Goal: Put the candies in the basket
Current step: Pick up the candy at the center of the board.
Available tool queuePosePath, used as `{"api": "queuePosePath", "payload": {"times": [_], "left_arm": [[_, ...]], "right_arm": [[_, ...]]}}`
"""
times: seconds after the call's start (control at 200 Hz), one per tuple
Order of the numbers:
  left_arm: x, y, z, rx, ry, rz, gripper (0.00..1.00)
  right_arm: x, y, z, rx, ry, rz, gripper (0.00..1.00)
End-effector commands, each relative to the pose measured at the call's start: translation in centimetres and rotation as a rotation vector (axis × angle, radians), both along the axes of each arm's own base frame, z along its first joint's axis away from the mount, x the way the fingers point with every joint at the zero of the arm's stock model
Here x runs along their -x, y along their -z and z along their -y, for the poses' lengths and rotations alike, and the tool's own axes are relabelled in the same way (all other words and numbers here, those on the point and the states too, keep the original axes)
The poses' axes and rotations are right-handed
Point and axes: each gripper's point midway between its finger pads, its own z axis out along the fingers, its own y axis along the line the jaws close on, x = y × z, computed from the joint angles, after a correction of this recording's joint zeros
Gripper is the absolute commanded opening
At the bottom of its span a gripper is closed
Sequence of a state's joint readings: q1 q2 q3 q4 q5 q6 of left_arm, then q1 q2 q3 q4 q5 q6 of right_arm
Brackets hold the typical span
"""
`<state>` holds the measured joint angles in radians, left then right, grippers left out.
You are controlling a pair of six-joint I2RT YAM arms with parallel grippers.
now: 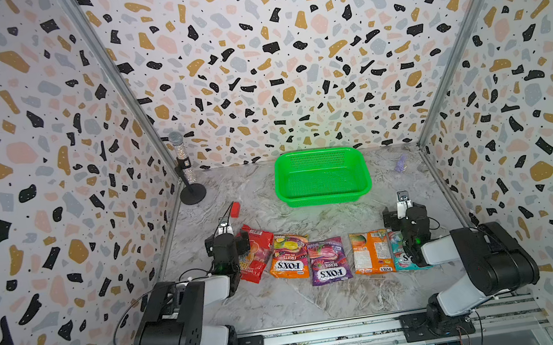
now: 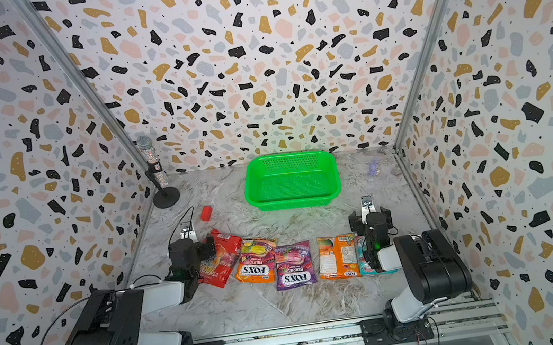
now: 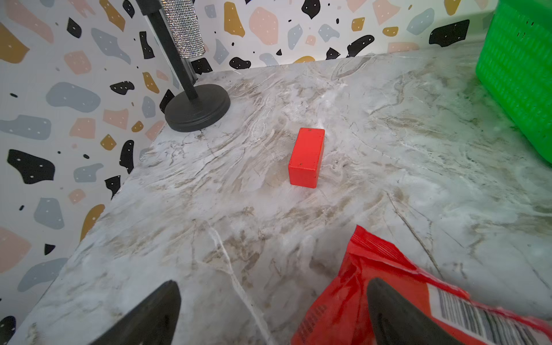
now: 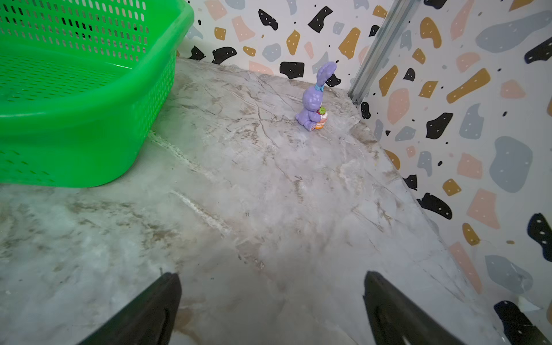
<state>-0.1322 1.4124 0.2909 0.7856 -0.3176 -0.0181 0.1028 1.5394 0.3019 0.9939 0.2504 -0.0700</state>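
Five candies lie in a row near the table's front in both top views: a red bag (image 1: 260, 251), an orange-yellow FOX'S bag (image 1: 289, 257), a purple one (image 1: 327, 261), an orange one (image 1: 370, 251) and a teal one (image 1: 400, 255) partly under the right arm. The green basket (image 1: 323, 197) stands empty behind them. My left gripper (image 1: 226, 236) is open beside the red bag (image 3: 337, 298), one finger over the bag's edge, nothing gripped. By the teal bag my right gripper (image 1: 405, 212) hangs open over bare table (image 4: 271, 274), the basket (image 4: 104, 98) ahead of it.
A small red block (image 1: 235, 209) lies ahead of the left gripper. A microphone on a black round stand (image 1: 188, 177) fills the back left corner. A purple bunny figure (image 1: 401, 163) sits at the back right. Patterned walls close three sides.
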Motion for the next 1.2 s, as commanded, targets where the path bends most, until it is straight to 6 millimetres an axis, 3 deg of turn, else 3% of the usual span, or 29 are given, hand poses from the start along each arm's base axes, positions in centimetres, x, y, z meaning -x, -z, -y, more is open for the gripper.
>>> {"api": "queuePosePath", "payload": {"times": [0.0,0.731,0.806,0.906,0.986,1.021,1.086,1.196], "left_arm": [[-1.1,-1.8,0.5,0.004,0.018,0.056,1.00],[-1.1,-1.8,0.5,0.003,0.018,0.056,1.00],[-1.1,-1.8,0.5,0.003,0.018,0.056,1.00],[-1.0,-1.9,0.4,0.003,0.016,0.060,1.00],[-1.5,-4.2,1.1,-0.009,0.040,0.081,1.00],[-1.2,-4.6,1.6,-0.019,0.055,0.012,1.00],[-0.9,-7.7,2.5,0.013,0.053,0.001,1.00],[1.0,-13.5,6.8,0.155,0.163,0.128,1.00]], "right_arm": [[-0.2,-0.7,-0.1,-0.015,0.001,0.017,1.00],[-0.1,-0.7,0.0,-0.013,0.006,0.018,1.00],[0.5,-1.4,0.2,-0.001,0.023,0.059,1.00],[2.3,-4.0,1.1,0.033,0.112,0.157,1.00],[2.9,-6.2,0.3,0.056,0.092,0.160,1.00],[3.2,-7.4,0.5,0.018,0.114,0.162,1.00],[3.8,-9.1,1.0,-0.097,0.185,0.109,1.00],[5.0,-10.7,0.7,-0.260,0.240,-0.018,1.00]]}}
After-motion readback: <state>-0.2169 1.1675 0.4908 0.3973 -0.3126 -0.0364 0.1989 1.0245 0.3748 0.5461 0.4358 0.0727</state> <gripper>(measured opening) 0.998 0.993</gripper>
